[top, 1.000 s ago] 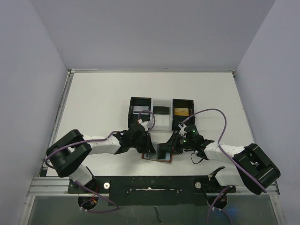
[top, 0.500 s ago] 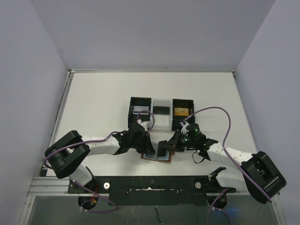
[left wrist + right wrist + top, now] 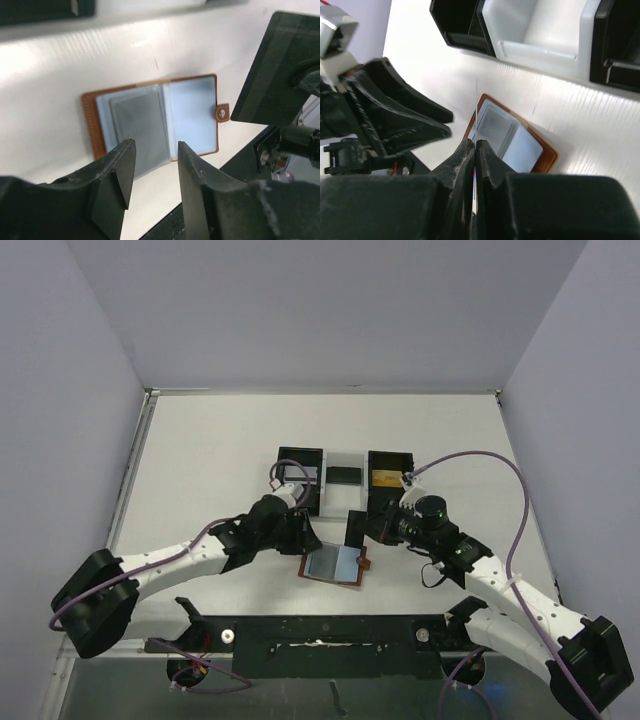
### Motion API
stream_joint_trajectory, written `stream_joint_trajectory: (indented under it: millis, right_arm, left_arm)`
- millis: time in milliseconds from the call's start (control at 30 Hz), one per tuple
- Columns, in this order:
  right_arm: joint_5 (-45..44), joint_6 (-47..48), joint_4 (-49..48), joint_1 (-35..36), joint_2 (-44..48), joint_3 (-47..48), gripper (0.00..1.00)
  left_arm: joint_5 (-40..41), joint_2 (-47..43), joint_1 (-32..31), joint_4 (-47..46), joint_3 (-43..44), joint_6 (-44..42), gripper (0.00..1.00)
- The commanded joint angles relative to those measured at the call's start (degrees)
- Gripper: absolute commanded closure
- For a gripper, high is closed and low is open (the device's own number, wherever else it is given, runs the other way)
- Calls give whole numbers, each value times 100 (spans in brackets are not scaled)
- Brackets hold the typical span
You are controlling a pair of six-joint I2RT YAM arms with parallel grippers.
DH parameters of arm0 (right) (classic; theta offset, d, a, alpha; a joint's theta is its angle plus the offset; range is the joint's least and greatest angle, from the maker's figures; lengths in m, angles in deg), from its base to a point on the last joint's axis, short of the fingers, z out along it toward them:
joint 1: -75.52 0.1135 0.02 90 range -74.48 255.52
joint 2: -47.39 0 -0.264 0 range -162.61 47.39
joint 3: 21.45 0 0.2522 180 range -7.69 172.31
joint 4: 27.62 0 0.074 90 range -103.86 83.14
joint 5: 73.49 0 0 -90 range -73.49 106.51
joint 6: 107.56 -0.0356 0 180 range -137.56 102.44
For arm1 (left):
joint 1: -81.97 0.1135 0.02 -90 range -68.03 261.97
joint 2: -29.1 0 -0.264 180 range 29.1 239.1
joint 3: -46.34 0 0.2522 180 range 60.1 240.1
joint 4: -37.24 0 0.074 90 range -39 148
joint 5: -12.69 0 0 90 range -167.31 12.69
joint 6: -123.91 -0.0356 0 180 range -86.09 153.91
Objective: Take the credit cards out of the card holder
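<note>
Top external: card holder (image 3: 335,564) lies open, flat on worktop (image 3: 210,470), just before tray (image 3: 342,504). Left gripper (image 3: 155,147) above it, jaws apart, empty. Right gripper (image 3: 475,145) clamped on dark card (image 3: 355,528), held clear of card holder.

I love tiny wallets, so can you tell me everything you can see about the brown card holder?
The card holder is a small bifold wallet, brown and leather-looking, lying flat and open on the white table. Inside are pale blue-grey pockets, and the left one shows something grey, perhaps a card. A little snap tab sticks out of one side. It sits just in front of the tray. Only the table seems to touch it. The left gripper hangs open above it.
</note>
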Motion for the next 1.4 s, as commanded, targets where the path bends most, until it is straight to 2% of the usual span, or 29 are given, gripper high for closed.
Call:
stream_joint_trajectory:
  millis: [0, 100, 133, 267, 367, 533, 667, 900, 1067, 1367]
  right_arm:
    - [-667, 779, -142, 39, 369, 322, 100]
    - [-1189, 1372, -172, 129, 414, 564, 100]
    - [-1347, 1602, -142, 172, 381, 666, 100]
    - [-2098, 2652, -175, 495, 128, 1071, 100]
    - [-2700, 3637, -573, 848, -74, 1121, 100]
    - [-2850, 5610, -1008, 1142, -679, 1285, 100]
    - [-2947, 6174, -950, 1022, -1427, 1750, 100]
    - [-1796, 6520, -1045, 347, -2402, 2336, 100]
    - [-1292, 7245, -604, 299, -3162, 2855, 100]
    - [-1702, 8289, -358, 275, -4185, 3593, 100]
  left_arm:
    - [359, -902, 502, 539, 139, -449, 56]
    - [488, -1507, 1072, 981, 204, -634, 33]
    - [503, -1700, 1352, 1128, 243, -773, 30]
    - [589, -2214, 2145, 1702, 514, -1317, 29]
    - [711, -2291, 2596, 1994, 728, -1790, 28]
    - [1146, -2076, 3141, 2053, 593, -2206, 28]
    - [1169, -1770, 3247, 2099, 741, -2303, 28]
    - [1313, -1966, 3256, 2028, 673, -2315, 28]
    - [1376, -2176, 3260, 1933, 552, -2342, 27]
    - [1283, -2071, 3254, 1892, 561, -2339, 27]
